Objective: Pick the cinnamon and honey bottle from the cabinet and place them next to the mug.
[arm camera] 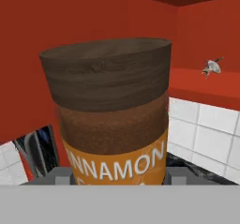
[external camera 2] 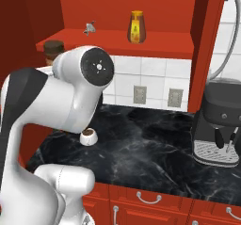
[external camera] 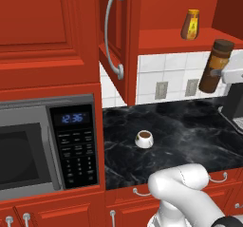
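**A:** Where's the end effector (external camera: 219,73), and what are its jaws doing?

**B:** In the left base view it sits at the right edge, in the air below the cabinet shelf and above the desk (external camera: 190,126). Its jaws are clamped on the cinnamon (external camera: 216,65); the hand view has the bottle's dark cap and orange label right up against the camera, with the fingers (arm camera: 61,176) on either side of its lower part.

**A:** How does the cinnamon sit?

**B:** Slightly tilted, cap leaning to the right in the left base view. It hangs clear of the shelf and clear of the desk, in front of the white tiled wall (external camera: 166,69). In the right base view only its cap and upper body peek out at the left, behind the arm.

**A:** And the honey bottle (external camera 2: 136,27)?

**B:** Upright on the shelf of the cabinet (external camera: 142,12), whose door (external camera: 116,36) with the long curved silver handle stands open. A small silvery thing (external camera 2: 89,28) lies on the same shelf, well apart from the bottle; I cannot tell what it is.

**A:** The mug (external camera: 144,138)?

**B:** Standing on the black marbled desk, dark liquid showing inside, well apart from the held cinnamon and lower than it.

**A:** Anything else around?

**B:** A microwave (external camera: 47,147) built in at the left, a dark coffee machine (external camera 2: 219,130) on the desk at the right, and two wall sockets (external camera 2: 140,94) in the tiles between them.
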You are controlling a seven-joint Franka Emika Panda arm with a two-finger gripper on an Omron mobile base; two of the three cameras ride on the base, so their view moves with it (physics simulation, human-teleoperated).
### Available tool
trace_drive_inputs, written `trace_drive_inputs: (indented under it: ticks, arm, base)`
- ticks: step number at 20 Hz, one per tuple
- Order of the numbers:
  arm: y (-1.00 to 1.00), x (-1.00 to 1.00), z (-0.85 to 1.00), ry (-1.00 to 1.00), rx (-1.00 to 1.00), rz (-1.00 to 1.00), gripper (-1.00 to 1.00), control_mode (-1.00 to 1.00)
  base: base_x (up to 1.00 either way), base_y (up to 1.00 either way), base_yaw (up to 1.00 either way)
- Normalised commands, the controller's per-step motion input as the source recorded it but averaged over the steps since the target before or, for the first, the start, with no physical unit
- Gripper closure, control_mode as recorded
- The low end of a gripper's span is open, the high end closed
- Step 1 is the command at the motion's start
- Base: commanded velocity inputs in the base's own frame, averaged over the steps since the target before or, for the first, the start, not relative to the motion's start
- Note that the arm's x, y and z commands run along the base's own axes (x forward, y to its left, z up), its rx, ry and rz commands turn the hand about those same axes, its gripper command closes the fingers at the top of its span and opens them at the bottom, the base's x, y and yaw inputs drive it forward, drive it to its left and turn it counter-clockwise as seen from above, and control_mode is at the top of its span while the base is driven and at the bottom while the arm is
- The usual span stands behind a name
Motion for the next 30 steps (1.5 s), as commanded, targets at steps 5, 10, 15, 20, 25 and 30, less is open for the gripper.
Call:
trace_drive_inputs:
  ticks: [5,10,15,20,25,30]
  arm:
    - [0.00,-0.16,-0.52,-0.02,-0.09,0.11,1.00,-1.00]
    - [0.00,0.00,-0.94,0.00,-0.11,0.04,1.00,-1.00]
    - [0.00,0.04,-0.97,0.00,-0.08,0.02,1.00,-1.00]
    - [0.00,0.37,-0.68,0.00,-0.04,0.04,1.00,-1.00]
    - [0.00,0.69,-0.22,0.00,0.00,0.07,1.00,-1.00]
    - [-0.01,0.79,-0.01,0.00,0.00,0.06,1.00,-1.00]
  base:
    - [0.00,0.00,0.00]
    - [0.00,0.00,0.00]
    - [0.00,0.00,0.00]
    - [0.00,0.00,0.00]
    - [0.00,0.00,0.00]
    - [0.00,0.00,0.00]
